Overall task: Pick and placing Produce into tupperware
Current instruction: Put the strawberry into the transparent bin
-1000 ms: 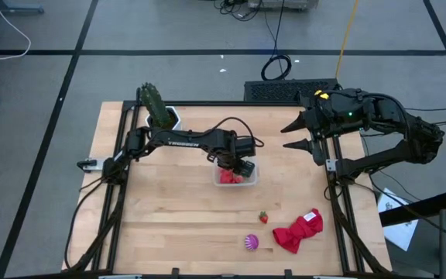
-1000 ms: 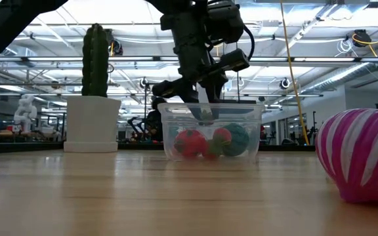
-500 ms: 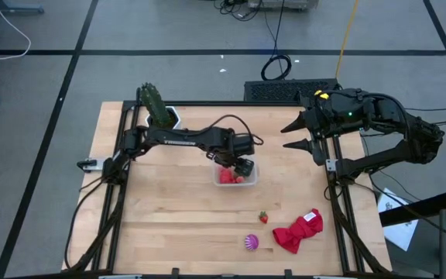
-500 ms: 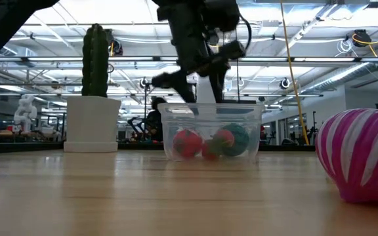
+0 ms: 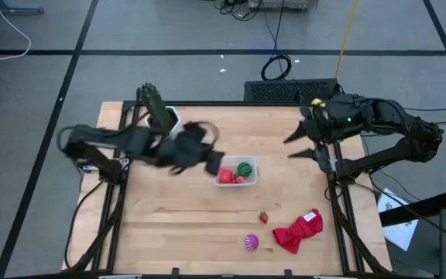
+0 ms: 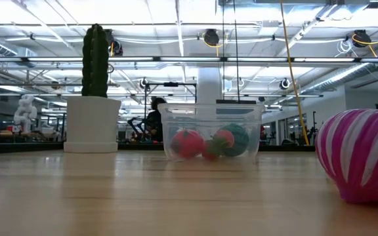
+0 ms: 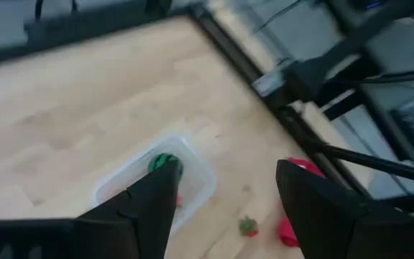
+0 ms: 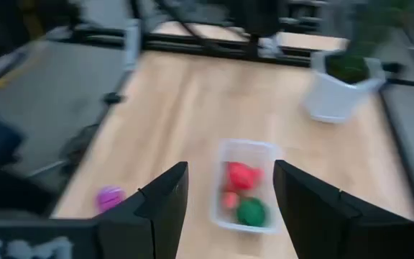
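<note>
Strawberry point(image 5: 263, 217) escapes low view.

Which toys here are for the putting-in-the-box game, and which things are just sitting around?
For the game:
tupperware, holding the green striped ball and red pieces
strawberry on the table
purple striped piece on the table

Just sitting around:
red cloth
cactus in its white pot

Cactus point(image 6: 96, 60) in white pot point(image 6: 92, 124) — red cloth point(image 5: 298, 230) apart.
</note>
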Motion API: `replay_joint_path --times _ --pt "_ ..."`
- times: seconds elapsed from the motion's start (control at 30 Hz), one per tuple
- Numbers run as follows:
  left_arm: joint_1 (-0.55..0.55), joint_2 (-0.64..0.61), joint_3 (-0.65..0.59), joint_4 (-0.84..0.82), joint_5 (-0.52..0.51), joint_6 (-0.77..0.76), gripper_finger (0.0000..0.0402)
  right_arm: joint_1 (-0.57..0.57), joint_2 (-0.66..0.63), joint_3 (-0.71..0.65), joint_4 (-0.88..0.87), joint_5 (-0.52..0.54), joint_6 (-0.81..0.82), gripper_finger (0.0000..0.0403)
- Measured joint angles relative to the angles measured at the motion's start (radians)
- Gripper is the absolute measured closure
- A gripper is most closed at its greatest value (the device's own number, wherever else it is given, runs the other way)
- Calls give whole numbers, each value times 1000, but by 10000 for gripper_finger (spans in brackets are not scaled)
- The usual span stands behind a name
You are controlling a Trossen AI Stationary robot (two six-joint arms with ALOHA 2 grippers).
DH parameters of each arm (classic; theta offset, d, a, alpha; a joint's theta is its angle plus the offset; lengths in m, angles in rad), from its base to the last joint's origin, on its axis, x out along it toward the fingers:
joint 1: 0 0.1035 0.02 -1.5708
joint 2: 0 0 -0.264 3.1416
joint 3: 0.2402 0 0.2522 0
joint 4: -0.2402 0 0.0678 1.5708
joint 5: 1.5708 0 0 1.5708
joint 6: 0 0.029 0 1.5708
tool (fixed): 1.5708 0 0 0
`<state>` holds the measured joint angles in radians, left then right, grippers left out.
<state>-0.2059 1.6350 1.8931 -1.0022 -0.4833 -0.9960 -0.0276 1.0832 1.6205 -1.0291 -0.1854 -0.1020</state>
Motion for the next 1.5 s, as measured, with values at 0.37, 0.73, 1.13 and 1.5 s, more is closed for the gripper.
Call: replay_joint_path --times 0.37,0.73,1.13,1.5 --pt "-301 -52 -1 -325 -221 -348 163 179 15 -337 135 -85 169 206" --pt "-312 -9 -1 -558 -92 -555 162 252 40 -653 416 -70 563 206" --pt "-329 -60 -2 -568 -83 -421 163 457 40 -686 342 280 818 206" --pt "-400 -76 -1 -568 -86 -287 163 561 179 -686 299 442 1305 206"
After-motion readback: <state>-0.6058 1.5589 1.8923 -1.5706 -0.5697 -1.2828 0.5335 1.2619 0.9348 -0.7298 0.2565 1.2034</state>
